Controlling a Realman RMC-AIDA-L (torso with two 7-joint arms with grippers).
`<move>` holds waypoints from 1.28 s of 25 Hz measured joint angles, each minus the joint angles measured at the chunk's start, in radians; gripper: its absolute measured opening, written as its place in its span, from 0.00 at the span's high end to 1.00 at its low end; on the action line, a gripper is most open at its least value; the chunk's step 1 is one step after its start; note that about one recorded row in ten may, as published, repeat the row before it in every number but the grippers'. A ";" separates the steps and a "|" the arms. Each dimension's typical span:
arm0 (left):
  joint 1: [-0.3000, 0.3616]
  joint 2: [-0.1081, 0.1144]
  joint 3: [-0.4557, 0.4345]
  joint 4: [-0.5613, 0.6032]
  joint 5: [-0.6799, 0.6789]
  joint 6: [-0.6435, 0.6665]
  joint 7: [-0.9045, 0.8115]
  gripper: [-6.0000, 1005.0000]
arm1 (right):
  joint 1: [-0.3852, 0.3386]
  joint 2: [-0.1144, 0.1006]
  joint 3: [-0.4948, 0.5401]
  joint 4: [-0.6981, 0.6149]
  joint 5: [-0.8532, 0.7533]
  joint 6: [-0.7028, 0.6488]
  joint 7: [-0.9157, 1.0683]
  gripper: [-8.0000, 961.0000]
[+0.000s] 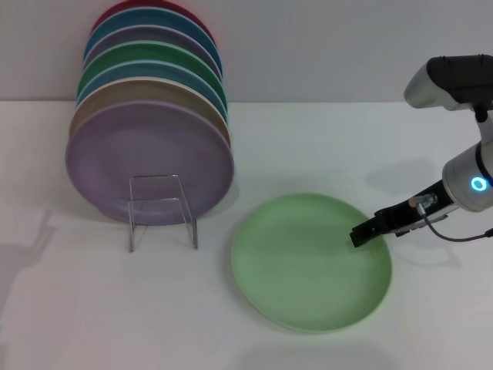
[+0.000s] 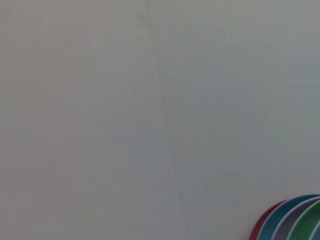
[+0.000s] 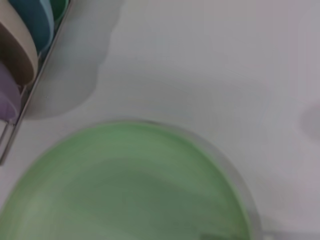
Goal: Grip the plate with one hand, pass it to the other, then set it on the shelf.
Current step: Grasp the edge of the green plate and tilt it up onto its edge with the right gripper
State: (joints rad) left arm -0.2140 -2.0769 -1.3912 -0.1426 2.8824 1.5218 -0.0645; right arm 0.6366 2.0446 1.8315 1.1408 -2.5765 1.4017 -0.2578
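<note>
The pale mint-green plate (image 1: 308, 262) lies flat on the white table, right of the rack. It fills the lower part of the right wrist view (image 3: 125, 185). My right gripper (image 1: 362, 233), slim and black on the arm with the blue ring (image 1: 479, 183), reaches in from the right, its tip over the plate's right side, close to the rim. The metal plate rack (image 1: 162, 206) stands to the left, its squared U-shaped front frame in front of the lavender plate (image 1: 146, 162). My left arm and gripper show in no view.
Several coloured plates (image 1: 154, 69) stand on edge in a row in the rack, lavender in front, red at the back. Their rims show in the left wrist view (image 2: 292, 220) and the right wrist view (image 3: 20, 45). A pale wall rises behind the table.
</note>
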 joint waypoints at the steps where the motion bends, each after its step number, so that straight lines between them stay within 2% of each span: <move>1: 0.000 0.000 0.000 0.000 0.000 -0.002 0.000 0.14 | 0.002 0.000 -0.001 -0.007 0.000 -0.003 -0.001 0.19; 8: -0.001 0.001 0.000 0.000 0.000 -0.014 0.000 0.14 | 0.020 0.002 -0.003 -0.065 0.001 -0.030 -0.006 0.20; 21: -0.001 0.003 -0.002 0.003 0.000 -0.017 0.000 0.14 | 0.034 0.006 -0.042 -0.092 -0.023 -0.050 0.006 0.23; 28: -0.002 0.004 -0.005 0.006 0.000 -0.017 0.001 0.14 | 0.037 0.006 -0.042 -0.099 -0.024 -0.052 0.006 0.43; 32: -0.004 0.005 -0.007 0.009 0.000 -0.020 0.001 0.14 | 0.037 0.007 -0.042 -0.099 -0.036 -0.052 0.006 0.46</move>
State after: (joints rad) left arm -0.2183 -2.0722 -1.3979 -0.1340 2.8824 1.5013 -0.0632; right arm 0.6734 2.0512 1.7897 1.0415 -2.6127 1.3499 -0.2515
